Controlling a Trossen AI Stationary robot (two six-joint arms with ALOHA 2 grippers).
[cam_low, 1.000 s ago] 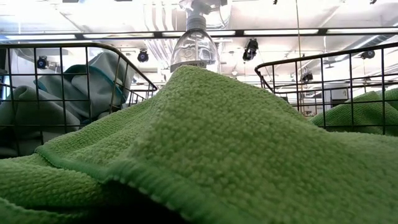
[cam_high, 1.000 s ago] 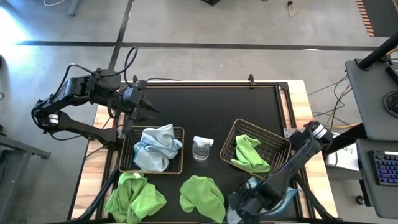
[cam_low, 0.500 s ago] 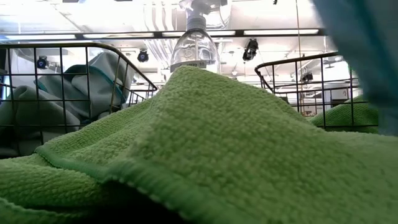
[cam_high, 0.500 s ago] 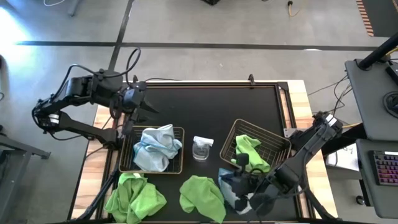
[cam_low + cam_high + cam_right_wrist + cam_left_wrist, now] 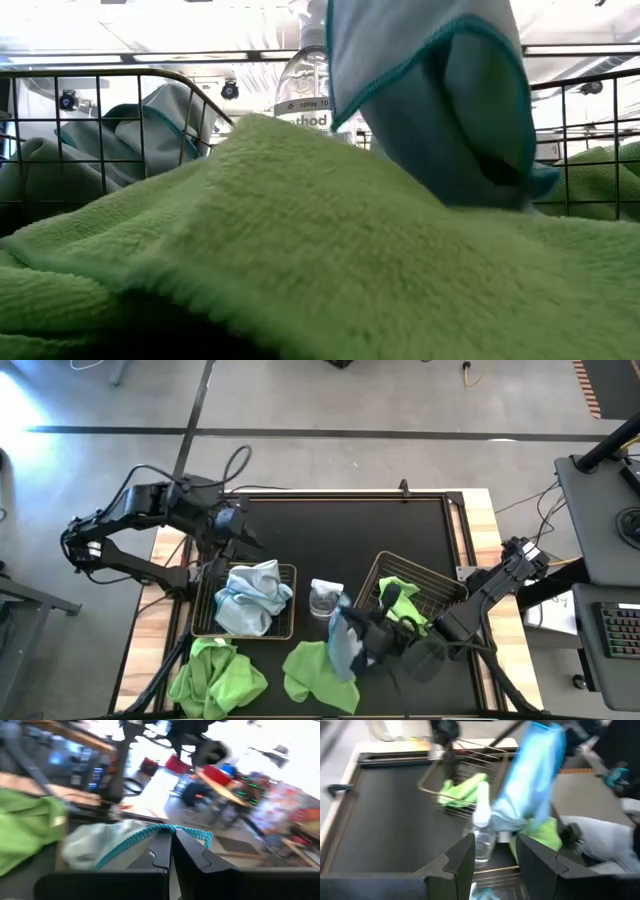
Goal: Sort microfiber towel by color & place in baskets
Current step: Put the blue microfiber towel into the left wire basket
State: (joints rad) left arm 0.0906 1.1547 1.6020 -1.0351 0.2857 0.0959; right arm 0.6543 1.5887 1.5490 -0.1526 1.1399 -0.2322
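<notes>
My right gripper (image 5: 362, 643) is shut on a pale blue towel (image 5: 344, 640) with a teal hem, which hangs (image 5: 440, 100) above the middle of the table's near side. Below it lies a lime green towel (image 5: 318, 678); another green one (image 5: 214, 676) lies at the near left. The left basket (image 5: 200, 622) holds blue towels (image 5: 248, 596), and the right basket (image 5: 450, 592) holds a green towel (image 5: 402, 604). My left gripper (image 5: 494, 862) hovers open above the far left of the table, beyond the left basket, with nothing between its fingers. My right gripper pinches the blue towel's teal-hemmed edge (image 5: 161, 831) between its two fingers (image 5: 189, 851). The fingers lie about level and come from the table's right. The towel hangs below them in loose folds, its lower end (image 5: 455, 190) down by the green towel; whether it touches, I cannot tell.
A clear spray bottle (image 5: 325, 598) stands between the two baskets, just beyond the hanging towel. The black table top (image 5: 340, 530) lies bare across its far half. Wooden edges (image 5: 150, 630) run along both sides.
My right gripper has risen from the table's near right corner and gone toward the left, tipping from pointing down to about level. The blue towel has come up off the table with it and now hangs above the middle green towel. My left gripper has shifted slightly toward the right.
</notes>
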